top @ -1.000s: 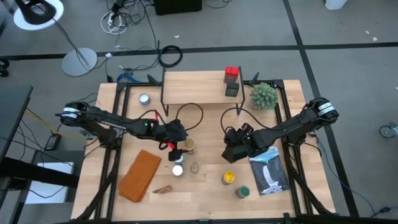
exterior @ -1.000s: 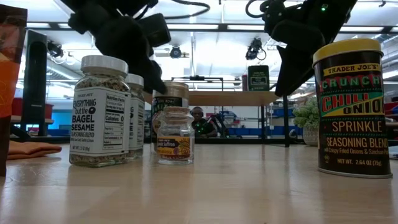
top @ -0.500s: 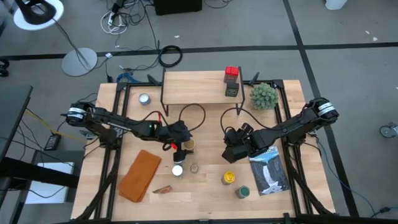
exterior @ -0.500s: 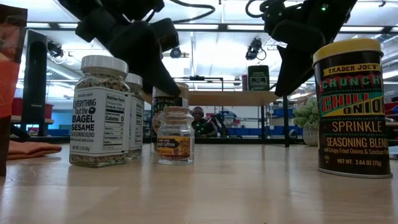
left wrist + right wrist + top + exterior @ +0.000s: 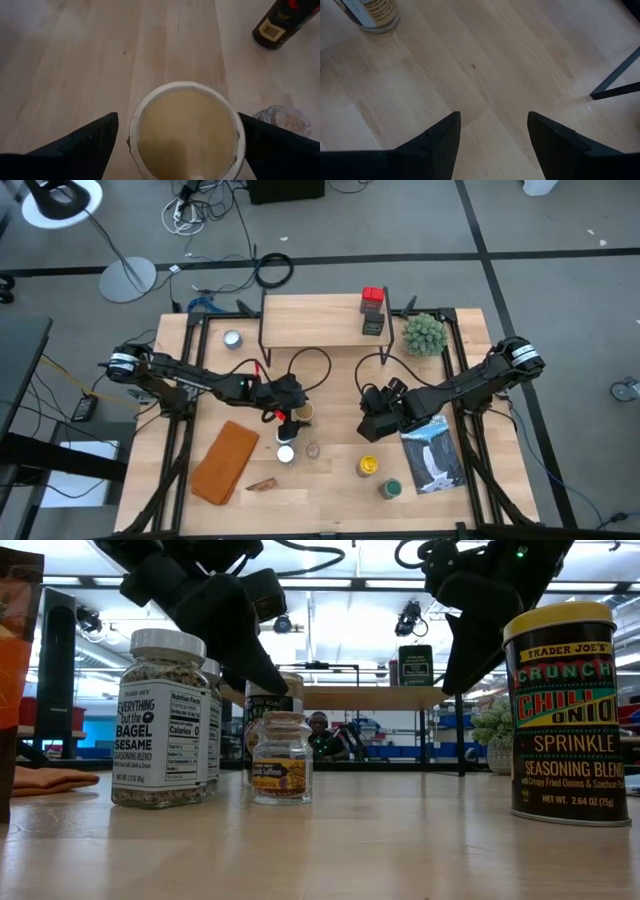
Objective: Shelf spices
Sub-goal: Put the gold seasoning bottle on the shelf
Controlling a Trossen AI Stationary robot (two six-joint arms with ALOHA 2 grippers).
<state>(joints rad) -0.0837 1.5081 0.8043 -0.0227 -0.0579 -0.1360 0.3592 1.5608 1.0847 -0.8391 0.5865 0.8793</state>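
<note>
A: Item one, what is obscured?
B: In the high view the left gripper (image 5: 287,416) covers part of the tan-lidded jar (image 5: 187,131); its label cannot be read.

A: Orientation?
B: Jar upright, long axis vertical, lid facing the wrist camera. It stands on the table (image 5: 330,480) in front of the shelf (image 5: 312,320), beside the white-capped jar (image 5: 286,454).

A: Relation to gripper?
B: Left gripper above it, fingers spread wide on either side of the lid, not touching.

A: Item two?
B: Right gripper (image 5: 492,132) over bare table, fingers parted, holding nothing. Red-topped tin (image 5: 373,297) sits on the shelf.
</note>
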